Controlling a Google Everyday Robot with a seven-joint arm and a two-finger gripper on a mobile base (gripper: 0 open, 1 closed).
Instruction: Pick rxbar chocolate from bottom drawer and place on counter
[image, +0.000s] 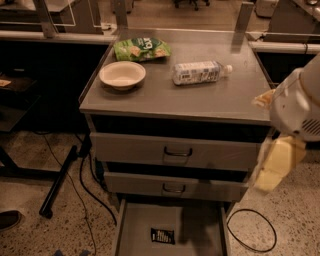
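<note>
Nearest, at frame bottom: btm drawer (200, 235), pulled out, w/ plain grey floor in view. Holds rxbar (162, 236), a black wrapper w/ white lettering, lying flat on drawer floor, L of ctr and apart from both side walls.

Just R of drawer: black cable (251, 231) looped on speckled floor.

Above cable, at frame R: gripper (272, 172), yellowish, hanging below white arm housing (297, 105). Sits beside cabinet's R edge, level w/ the two upper drawers and well apart from rxbar. Open or closed: open.

Next back: mid drawer (210, 187) and top drawer (130, 150), each w/ a loop handle at ctr of its front.

Above those: counter (200, 102), flat grey top. Carries cream bowl (122, 75) toward L. Carries clear bottle (200, 72) near ctr, lying on its side w/ cap pointing R, apart from bowl. Farthest, near back edge: green bag (141, 49), just behind bowl.
</note>
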